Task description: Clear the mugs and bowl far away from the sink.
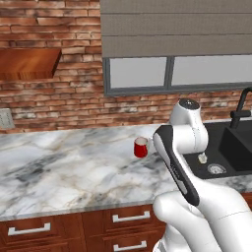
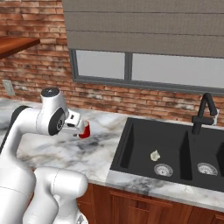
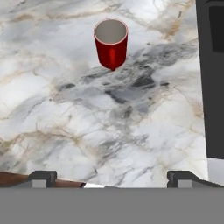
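one red mug (image 3: 111, 42), one black sink (image 2: 168, 153) with two basins, perhaps one pale scrap (image 2: 155, 155)

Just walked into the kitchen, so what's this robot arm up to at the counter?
The white arm is poised over the marble counter with its gripper open and empty, looking down at a red mug. The mug stands upright on the counter, a little to the left of the black sink, and nothing has been picked up yet. A small pale object lies in the sink's left basin.

Base views flank the counter (image 1: 74, 167); hand view looks down.
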